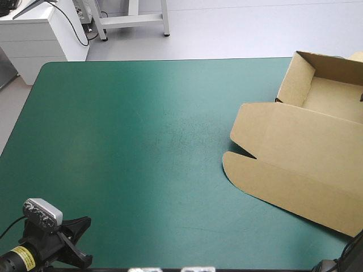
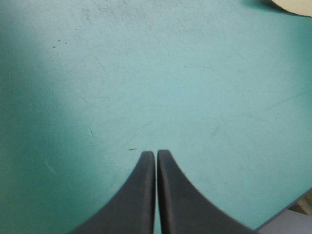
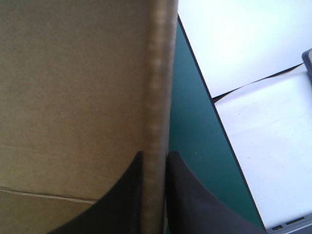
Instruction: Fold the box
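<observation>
The brown box (image 1: pixel 306 153) lies at the table's right side as an open tray (image 1: pixel 334 90) toward the far edge, with its lid flat and pointing to the near edge. In the right wrist view my right gripper (image 3: pixel 155 156) is opening around a raised edge of the box (image 3: pixel 73 97), the board standing between the fingers. My left gripper (image 1: pixel 79 243) hovers at the near left corner, far from the box. Its fingers (image 2: pixel 141 195) meet in a point over bare cover, shut on nothing. A corner of the box (image 2: pixel 292 6) shows far ahead of it.
The teal-green cover (image 1: pixel 142 141) stretches bare from the left edge to the box. The table's right edge (image 3: pixel 204 97) runs close beside my right gripper, with pale floor beyond it. White furniture (image 1: pixel 39 34) stands beyond the far left corner.
</observation>
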Robot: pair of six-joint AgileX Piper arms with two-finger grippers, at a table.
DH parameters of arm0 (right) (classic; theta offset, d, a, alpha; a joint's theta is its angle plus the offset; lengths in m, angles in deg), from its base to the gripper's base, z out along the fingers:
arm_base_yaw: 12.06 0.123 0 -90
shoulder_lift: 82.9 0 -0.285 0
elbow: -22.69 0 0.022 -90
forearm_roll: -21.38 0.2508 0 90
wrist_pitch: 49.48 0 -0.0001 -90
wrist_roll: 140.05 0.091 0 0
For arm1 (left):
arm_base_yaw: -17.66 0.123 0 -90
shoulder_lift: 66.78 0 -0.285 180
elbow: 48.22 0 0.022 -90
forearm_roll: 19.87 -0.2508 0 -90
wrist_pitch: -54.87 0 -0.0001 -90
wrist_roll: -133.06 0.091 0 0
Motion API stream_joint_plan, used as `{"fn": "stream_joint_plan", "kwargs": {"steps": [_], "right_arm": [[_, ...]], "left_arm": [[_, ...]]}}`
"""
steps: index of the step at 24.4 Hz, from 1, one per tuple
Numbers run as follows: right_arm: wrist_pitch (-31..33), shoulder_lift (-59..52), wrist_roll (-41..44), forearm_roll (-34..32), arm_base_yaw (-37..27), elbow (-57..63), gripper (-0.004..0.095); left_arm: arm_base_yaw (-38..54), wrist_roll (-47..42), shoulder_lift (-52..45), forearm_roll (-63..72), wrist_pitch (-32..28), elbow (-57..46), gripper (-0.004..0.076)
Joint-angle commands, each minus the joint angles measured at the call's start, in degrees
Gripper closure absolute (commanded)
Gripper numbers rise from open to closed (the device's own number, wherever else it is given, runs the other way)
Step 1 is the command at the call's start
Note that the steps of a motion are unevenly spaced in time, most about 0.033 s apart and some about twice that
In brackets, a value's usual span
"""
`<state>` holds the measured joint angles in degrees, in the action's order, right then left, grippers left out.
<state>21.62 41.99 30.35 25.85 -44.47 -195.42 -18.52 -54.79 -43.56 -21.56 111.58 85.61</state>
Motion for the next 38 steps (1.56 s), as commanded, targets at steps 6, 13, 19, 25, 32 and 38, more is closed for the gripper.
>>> {"fn": "stream_joint_plan", "kwargs": {"steps": [6, 13, 19, 25, 32, 38], "right_arm": [[-1.06, -2.31, -0.06, -0.55, -0.53, -2.7, 0.0236], [0.27, -11.88, 2.09, 6.16, -0.42, -3.85, 0.0639], [0.27, -30.55, -3.1, 17.98, 3.57, 5.1, 0.0908], [-1.74, -46.18, -5.44, 16.09, 15.59, 20.32, 0.0908], [-8.93, -61.28, -7.17, 13.98, 30.11, 38.16, 0.0909], [-21.67, -74.1, -10.94, 12.89, 33.45, 55.7, 0.091]], "left_arm": [[-0.39, -0.3, 0.68, 0.14, -3.95, 1.37, 0.0731], [-0.39, -0.14, 0.68, 2.75, -2.5, 1.37, 0.0731], [-0.39, -0.04, 0.68, 1.69, -4.8, 1.37, 0.0731], [-0.39, 0.22, 0.68, -0.3, -6.43, 1.37, 0.0731], [-0.39, 2.76, 0.68, 0.53, -6.43, 1.37, 0.0731], [-0.39, 7.84, 0.68, 0.54, -8.35, -0.46, 0.0731]]}}
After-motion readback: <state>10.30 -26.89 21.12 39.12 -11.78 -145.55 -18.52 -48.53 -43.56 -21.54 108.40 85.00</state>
